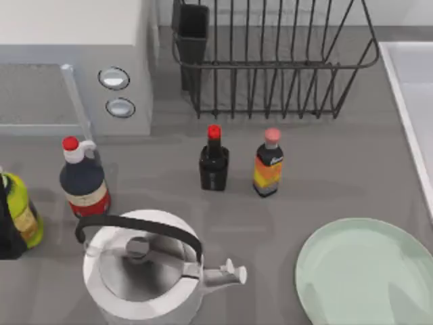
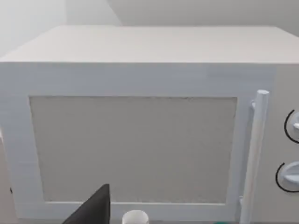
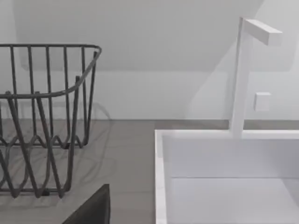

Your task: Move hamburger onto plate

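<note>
The plate (image 1: 365, 271) looks smooth and matt, the white kettle (image 1: 145, 271) beside it glossy; the dish rack (image 1: 270, 61) is dark wire, the bench (image 1: 338, 169) matt grey.

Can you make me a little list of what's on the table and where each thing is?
plate: front right, bare
kettle: white, front left, spout toward the plate
orange-labelled bottle: pink cap, middle, upright
dark bottle: red cap, just left of it
big dark bottle: red cap, left
microwave: back left, door shut
wire rack: back middle
sink: right edge
hamburger: can't spot it
</note>
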